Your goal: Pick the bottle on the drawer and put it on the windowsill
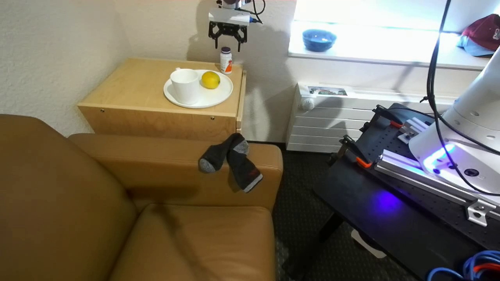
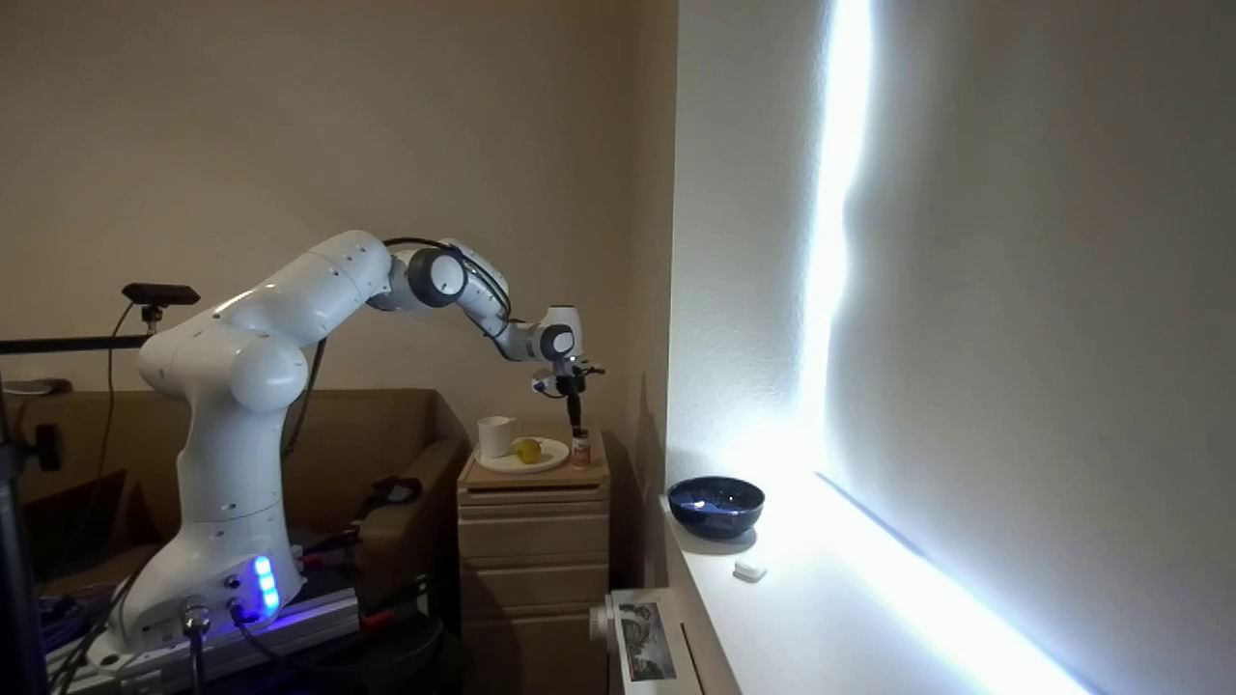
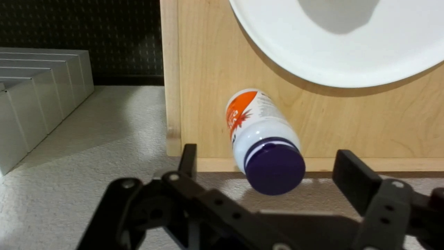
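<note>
On the drawer (image 1: 134, 86) | bottle (image 3: 265, 139): upright, white, orange-marked, purple-capped | gripper (image 1: 227, 47) above it, spread wide

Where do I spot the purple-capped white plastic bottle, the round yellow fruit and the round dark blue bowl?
Purple-capped white plastic bottle (image 3: 261, 128): in the wrist view, on its white shoulder.
Round yellow fruit (image 1: 211, 80): in an exterior view, middle of its skin.
Round dark blue bowl (image 2: 716, 522): in an exterior view, outer wall.

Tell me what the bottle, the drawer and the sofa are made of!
The bottle looks like glossy plastic, probably: its white shoulder shines.
The drawer seems smooth, pale wood, maybe veneer: grain lines show on top.
The sofa looks like smooth brown leather, real or fake: seams and a faint sheen.
</note>
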Tool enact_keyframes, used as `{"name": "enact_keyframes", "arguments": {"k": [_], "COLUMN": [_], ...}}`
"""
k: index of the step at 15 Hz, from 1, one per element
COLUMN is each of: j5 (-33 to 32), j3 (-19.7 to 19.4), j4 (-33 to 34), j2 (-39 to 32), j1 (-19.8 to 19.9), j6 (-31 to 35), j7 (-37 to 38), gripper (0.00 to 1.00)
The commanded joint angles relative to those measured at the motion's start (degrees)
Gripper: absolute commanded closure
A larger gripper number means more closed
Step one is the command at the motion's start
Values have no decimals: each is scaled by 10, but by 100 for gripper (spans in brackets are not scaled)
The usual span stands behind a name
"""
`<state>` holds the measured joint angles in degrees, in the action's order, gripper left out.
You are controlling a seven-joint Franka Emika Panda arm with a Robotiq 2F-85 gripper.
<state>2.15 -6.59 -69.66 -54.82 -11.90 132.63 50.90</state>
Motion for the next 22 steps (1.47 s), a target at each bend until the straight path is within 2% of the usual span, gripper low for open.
{"name": "enact_keyframes", "arguments": {"k": [1,13,14,15,20,21,22], "j5": [-5,-19,-18,-16,1,2,8], "j3": [2,-22,-19,-18,-1,0,4], "j4": [9,95,99,102,116,119,120], "j2": [-8,-94,-99,-102,-113,-114,-113], "j1": [2,-3,0,1,17,19,24], "j6": [0,16,15,13,8,8,8], "j7": [5,98,97,97,90,91,89], "gripper": [0,0,25,26,62,68,69]}}
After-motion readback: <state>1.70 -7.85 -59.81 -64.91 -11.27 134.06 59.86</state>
